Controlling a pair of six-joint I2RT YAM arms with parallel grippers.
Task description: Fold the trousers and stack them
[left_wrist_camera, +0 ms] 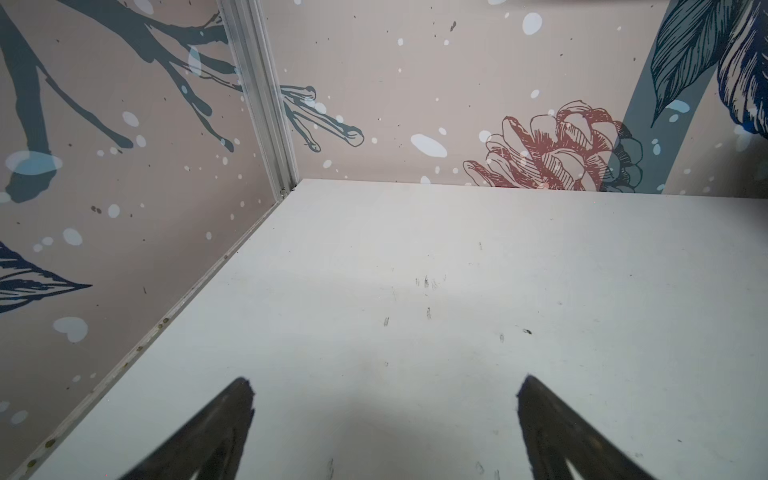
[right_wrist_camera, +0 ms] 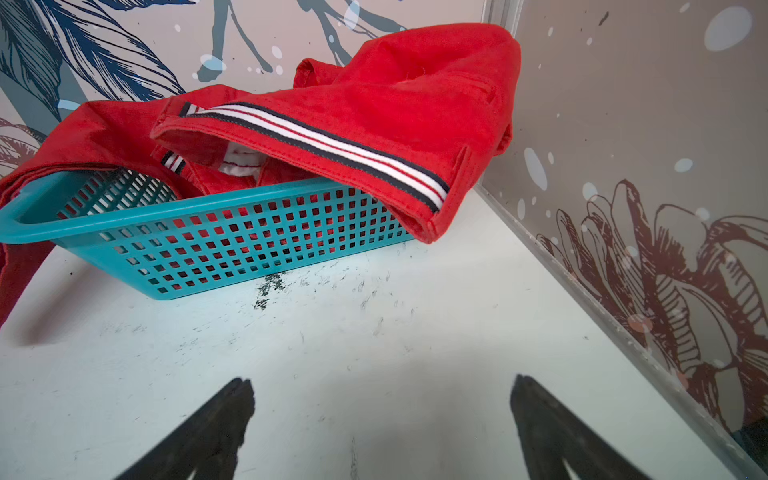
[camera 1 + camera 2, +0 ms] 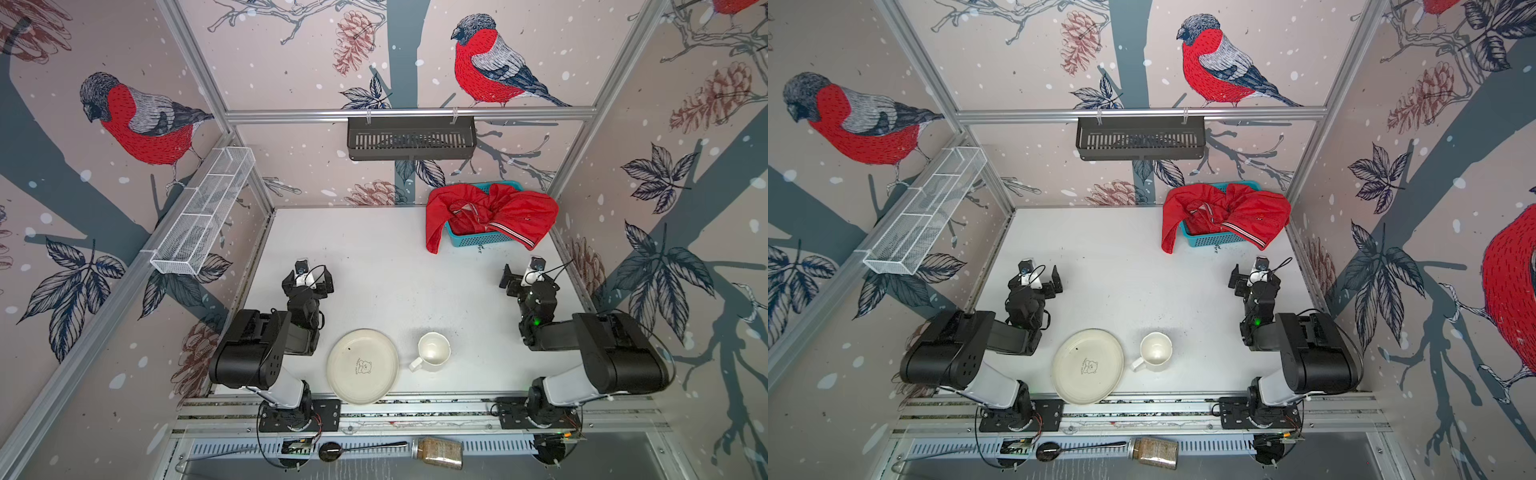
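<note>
In both top views the red trousers point(image 3: 511, 214) lie bunched in the upper right of the frame. They fill a teal basket point(image 3: 473, 240) at the far right corner of the white table point(image 3: 395, 270) and spill over its rim. One part hangs down the basket's left side onto the table. A striped band point(image 3: 513, 235) drapes over the front right edge. The left gripper point(image 3: 308, 277) sits left of centre and the right gripper point(image 3: 528, 277) right of centre, just below the basket. Both have their jaws spread wide and hold nothing. A cream plate point(image 3: 362, 365) and a white mug point(image 3: 433, 352) stand side by side at lower centre, between the two arm bases and well apart from the trousers.

In the left wrist view the left gripper point(image 1: 385, 382) has its jaws fully apart over bare table, gripping nothing. The trousers are out of sight here.

In the right wrist view the right gripper point(image 2: 382, 381) also has its jaws parted wide and empty, and bare table separates it from the basket point(image 2: 216, 245). The trousers point(image 2: 395, 104) are heaped over the basket, and the band of white, red and dark stripes point(image 2: 316, 145) crosses its rim.
</note>
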